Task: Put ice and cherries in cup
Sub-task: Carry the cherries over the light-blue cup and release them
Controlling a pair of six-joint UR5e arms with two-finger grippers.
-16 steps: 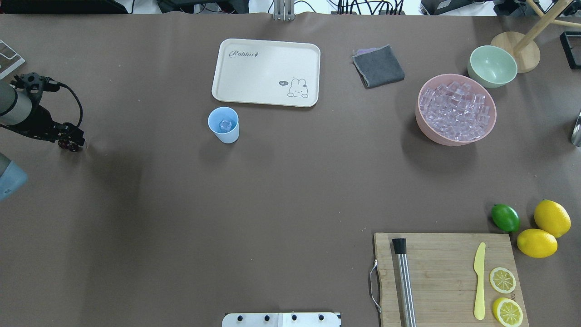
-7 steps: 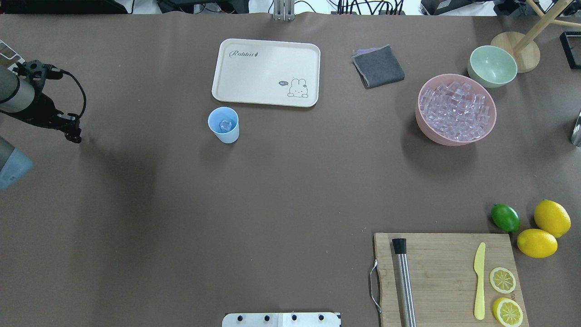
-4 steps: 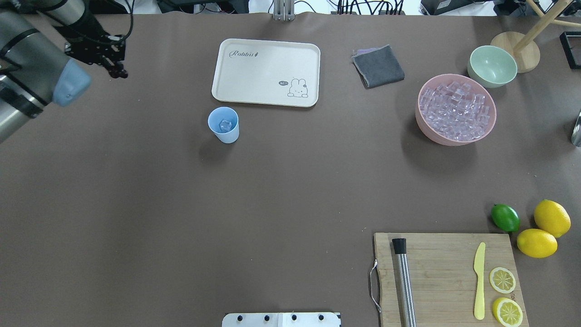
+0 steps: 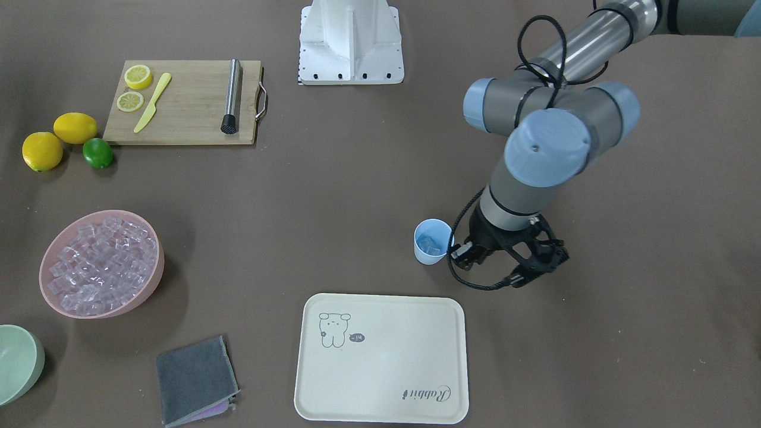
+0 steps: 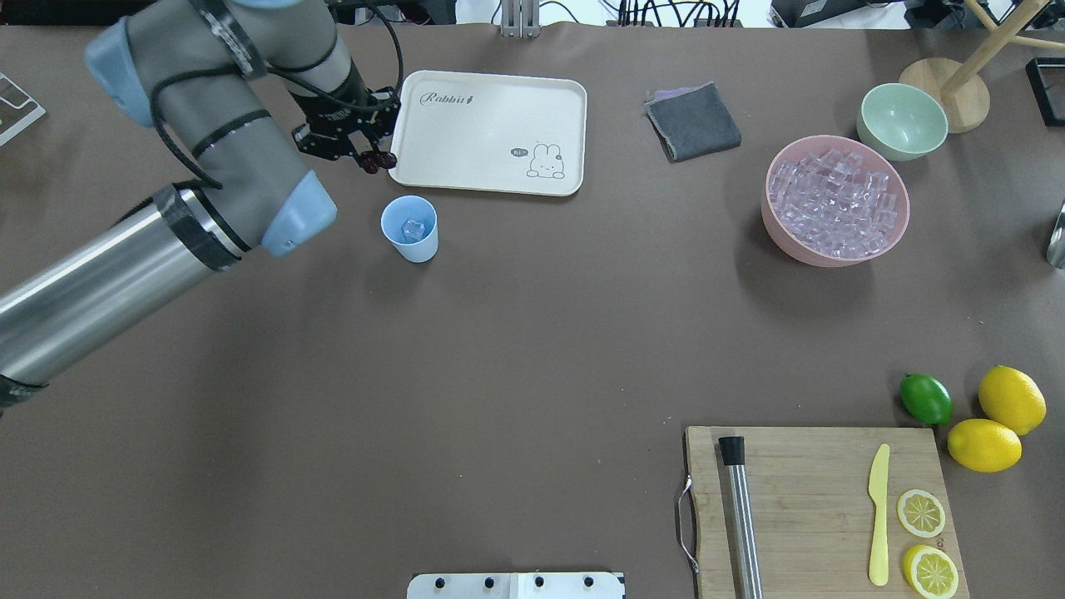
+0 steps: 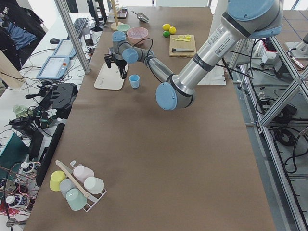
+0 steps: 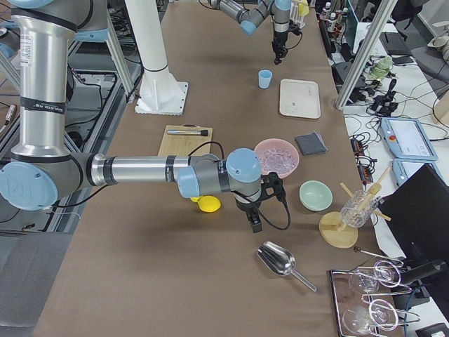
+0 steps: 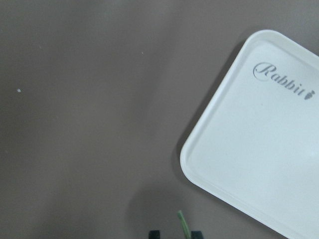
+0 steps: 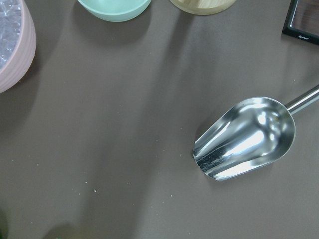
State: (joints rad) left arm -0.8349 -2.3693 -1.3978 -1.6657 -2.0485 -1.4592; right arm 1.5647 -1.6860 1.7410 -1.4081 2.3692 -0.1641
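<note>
- Overhead: left fingers (image 5: 363, 155) pinched shut on cherries (image 5: 381, 161), short of cup (image 5: 418, 251), on its tray (image 5: 491, 125) side. Ice (image 5: 413, 227) lies in cup. Best, I judge: centre over cup's mouth, release low.
- Front: left arm (image 4: 553, 148) reaches over counter (image 4: 654, 297), wrist pointing straight down beside cup.
- Left wrist: stem (image 8: 183, 225) between fingertips; cup out of frame.
- Right side: right fingers (image 7: 255, 226) well apart from cup; grip empty, but whether it's open or shut can't be told.

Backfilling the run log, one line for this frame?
left gripper shut on cherries, beside tray, short of cup | cup upright, ice inside | right gripper near scoop, empty, open or shut unclear
</note>
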